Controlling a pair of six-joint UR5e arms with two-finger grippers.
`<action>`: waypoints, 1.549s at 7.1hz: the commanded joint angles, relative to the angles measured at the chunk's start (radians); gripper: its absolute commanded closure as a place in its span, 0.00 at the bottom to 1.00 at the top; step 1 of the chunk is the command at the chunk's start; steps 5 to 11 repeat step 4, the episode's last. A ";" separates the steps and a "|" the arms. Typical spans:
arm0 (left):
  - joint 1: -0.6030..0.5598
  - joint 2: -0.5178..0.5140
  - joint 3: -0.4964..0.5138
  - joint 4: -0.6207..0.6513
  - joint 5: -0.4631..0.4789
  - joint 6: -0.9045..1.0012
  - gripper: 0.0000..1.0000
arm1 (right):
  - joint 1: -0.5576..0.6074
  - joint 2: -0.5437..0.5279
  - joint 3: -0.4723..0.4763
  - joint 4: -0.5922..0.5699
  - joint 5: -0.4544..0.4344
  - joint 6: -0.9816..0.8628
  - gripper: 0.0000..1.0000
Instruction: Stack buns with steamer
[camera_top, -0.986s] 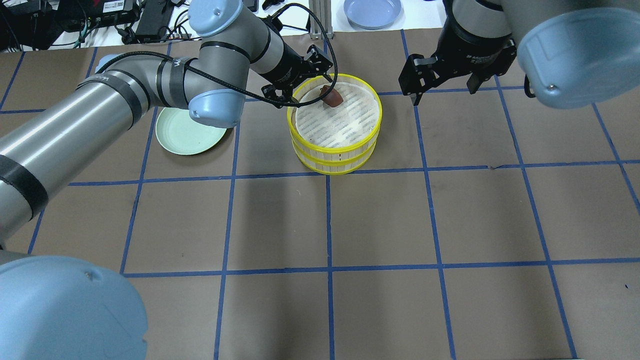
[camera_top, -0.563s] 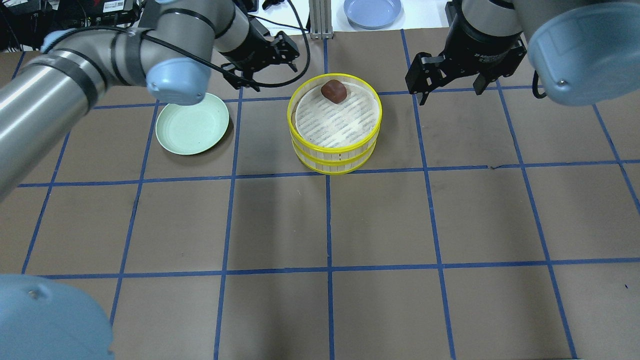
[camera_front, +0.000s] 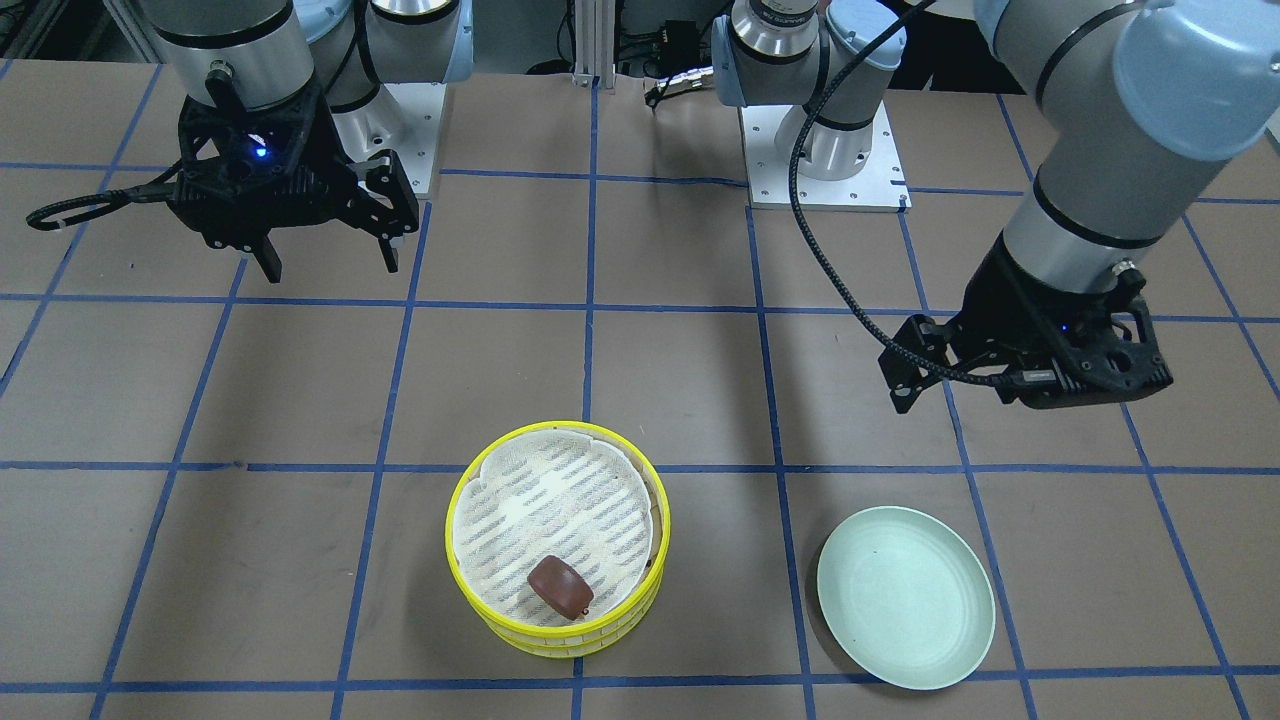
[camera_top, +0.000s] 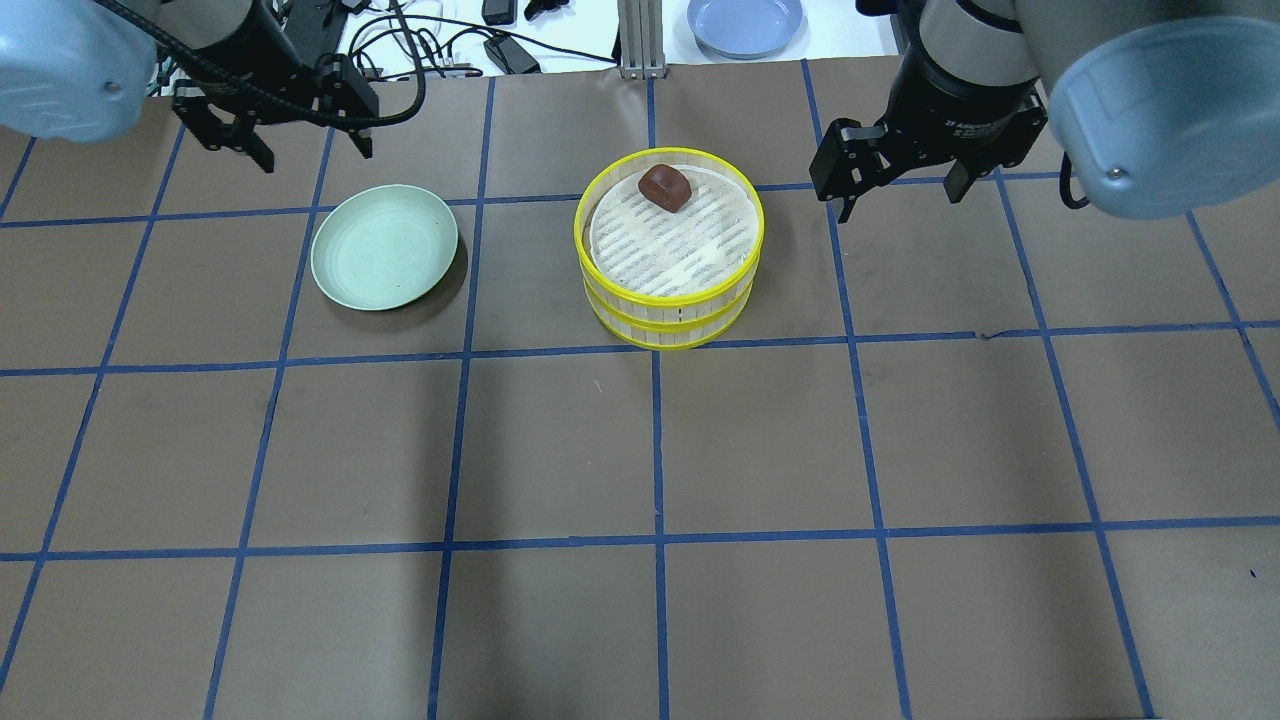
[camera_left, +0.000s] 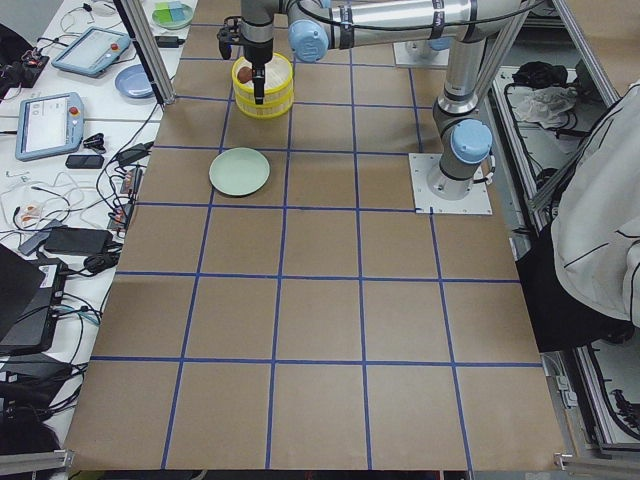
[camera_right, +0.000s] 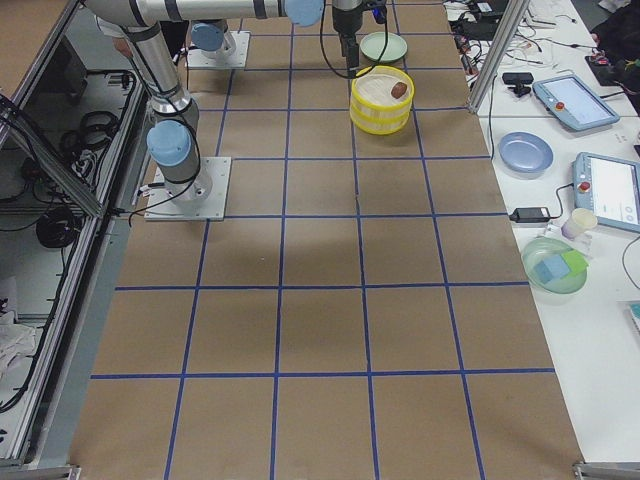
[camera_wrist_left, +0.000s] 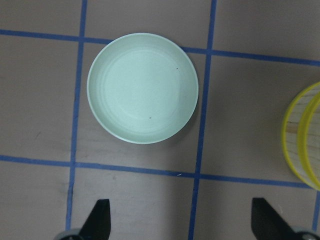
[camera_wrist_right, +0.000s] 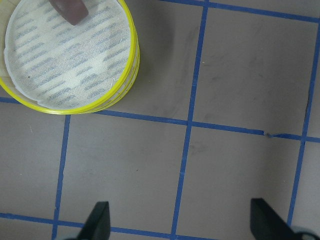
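1. Steamer (camera_top: 668, 305): two yellow-rimmed tiers, stacked. Brown bun (camera_top: 666, 187) lies on the top liner near the far rim (cream bun not visible).
2. Plate (camera_top: 384, 247) is bare.
3. Left gripper (camera_top: 312, 150) and right gripper (camera_top: 897, 195): jaws wide, empty. Retreat high, clear of the rim.
4. Right wrist print is unreadable.

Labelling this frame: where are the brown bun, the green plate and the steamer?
brown bun (camera_top: 666, 186), overhead view, its top.
green plate (camera_top: 384, 247), overhead view, bare centre.
steamer (camera_top: 668, 315), overhead view, front wall.
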 joint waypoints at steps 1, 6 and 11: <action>0.006 0.076 -0.010 -0.097 0.041 0.020 0.00 | 0.000 -0.003 0.000 0.002 0.000 0.000 0.00; 0.009 0.092 -0.013 -0.115 0.033 0.022 0.00 | 0.000 -0.003 0.003 0.001 0.000 0.000 0.00; 0.009 0.092 -0.013 -0.115 0.033 0.022 0.00 | 0.000 -0.003 0.003 0.001 0.000 0.000 0.00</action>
